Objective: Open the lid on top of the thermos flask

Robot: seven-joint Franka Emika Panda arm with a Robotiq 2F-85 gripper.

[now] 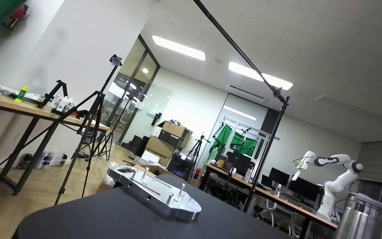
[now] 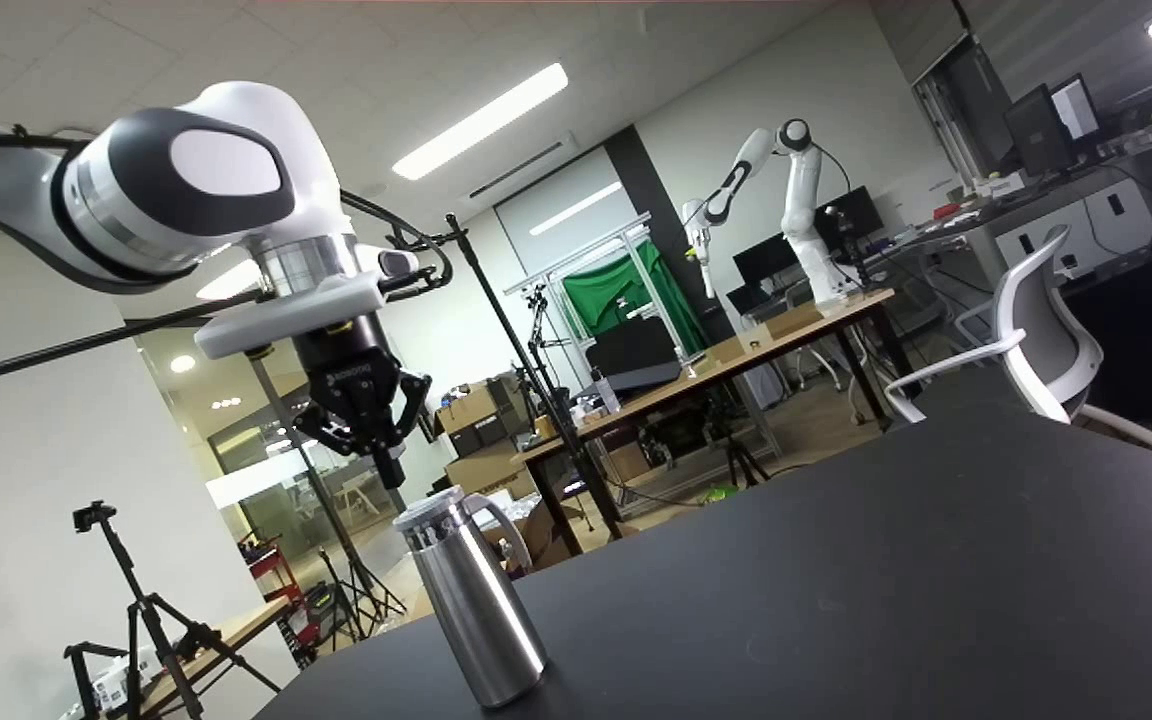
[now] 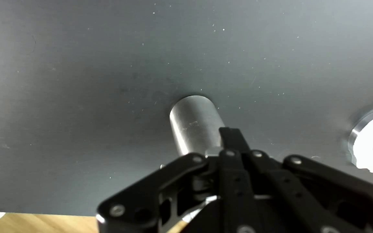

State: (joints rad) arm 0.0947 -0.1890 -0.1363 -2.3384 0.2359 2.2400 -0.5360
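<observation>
- Black table (image 2: 836, 570): fills the near ground in both exterior views.
- Thermos flask (image 2: 481, 615): stands upright on the table, at near left in an exterior view, its handle (image 2: 513, 535) to the right there.
- Lid (image 2: 429, 507): seated on top of the flask.
- Gripper (image 2: 390, 474): points down just above the lid, apart from it; in the wrist view it hides the flask's upper part.
- Fingers (image 3: 233, 142): clenched together.
- White robot arm (image 2: 236, 180): enters from the left, bearing the gripper.
- Metal plate (image 1: 158, 188): lies on the table with pegs upright, left of the flask in an exterior view, well apart.
- Office chair (image 2: 1034, 335): beyond the table, right.
- Wooden desk (image 2: 776, 331): farther back, carrying another white arm (image 2: 802, 200).
- Green cloth (image 2: 601, 295): hangs at the far end.
</observation>
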